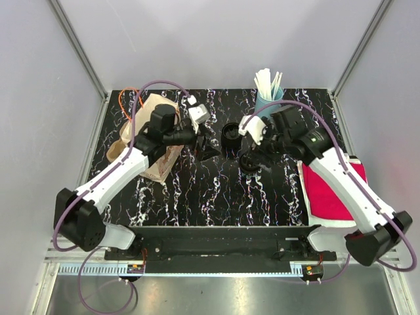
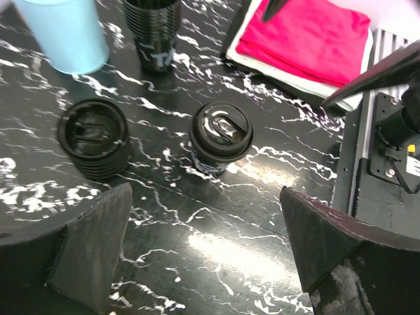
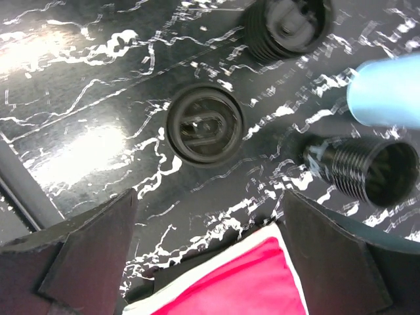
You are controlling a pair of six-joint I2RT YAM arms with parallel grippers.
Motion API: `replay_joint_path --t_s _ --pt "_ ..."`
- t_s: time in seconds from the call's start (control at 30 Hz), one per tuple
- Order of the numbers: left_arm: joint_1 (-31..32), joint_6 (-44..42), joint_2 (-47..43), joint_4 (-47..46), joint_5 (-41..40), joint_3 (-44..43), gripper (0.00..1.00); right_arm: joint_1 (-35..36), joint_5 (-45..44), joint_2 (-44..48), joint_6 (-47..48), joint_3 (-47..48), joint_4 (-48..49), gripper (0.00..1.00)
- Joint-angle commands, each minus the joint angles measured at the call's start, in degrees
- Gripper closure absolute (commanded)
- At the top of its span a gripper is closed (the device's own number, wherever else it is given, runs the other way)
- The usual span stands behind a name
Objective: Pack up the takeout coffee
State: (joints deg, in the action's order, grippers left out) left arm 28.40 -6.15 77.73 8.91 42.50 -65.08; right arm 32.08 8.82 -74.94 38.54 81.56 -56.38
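Note:
The takeout coffee is a black paper cup with a black lid (image 1: pixel 250 164) (image 2: pixel 221 134) (image 3: pixel 205 125), standing upright on the marbled black table (image 1: pixel 197 190). My right gripper (image 1: pixel 253 152) (image 3: pixel 207 252) hangs open just above and beside it, with nothing between its fingers. A crumpled brown paper bag (image 1: pixel 154 131) lies at the left under my left arm. My left gripper (image 1: pixel 209 148) (image 2: pixel 210 246) stands wide open and empty, left of the cup and facing it.
A stack of black lids (image 1: pixel 231 134) (image 2: pixel 92 138) (image 3: pixel 289 23) sits behind the cup. A stack of black cups (image 2: pixel 154 29) (image 3: pixel 364 167) and a light blue cup (image 1: pixel 269 102) (image 2: pixel 62 33) holding white stirrers stand at the back right. A pink cloth on a white tray (image 1: pixel 335 190) (image 2: pixel 308 36) lies at the right.

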Motion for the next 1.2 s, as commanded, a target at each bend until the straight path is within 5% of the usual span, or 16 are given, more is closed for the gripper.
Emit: replay_joint_path --t_s 0.0,0.27,0.6,1.17 --pt "2.8 0.8 2.9 -2.6 0.6 -1.3 0.01 -4.5 -0.4 4.3 -3.1 -3.9 5.6 0.03" --pt "9.0 3.2 12.5 3.0 -7.0 -8.7 0.01 -11.1 0.3 9.7 -8.0 -10.9 12.2 0.02" --pt "9.2 6.0 25.1 8.6 -6.6 -19.6 0.01 -18.4 4.5 13.7 -14.9 -22.2 22.5 0.00" --pt "9.0 9.1 37.1 10.4 0.9 -28.8 0.01 -22.4 12.1 9.5 -18.4 -23.5 24.7 0.04"
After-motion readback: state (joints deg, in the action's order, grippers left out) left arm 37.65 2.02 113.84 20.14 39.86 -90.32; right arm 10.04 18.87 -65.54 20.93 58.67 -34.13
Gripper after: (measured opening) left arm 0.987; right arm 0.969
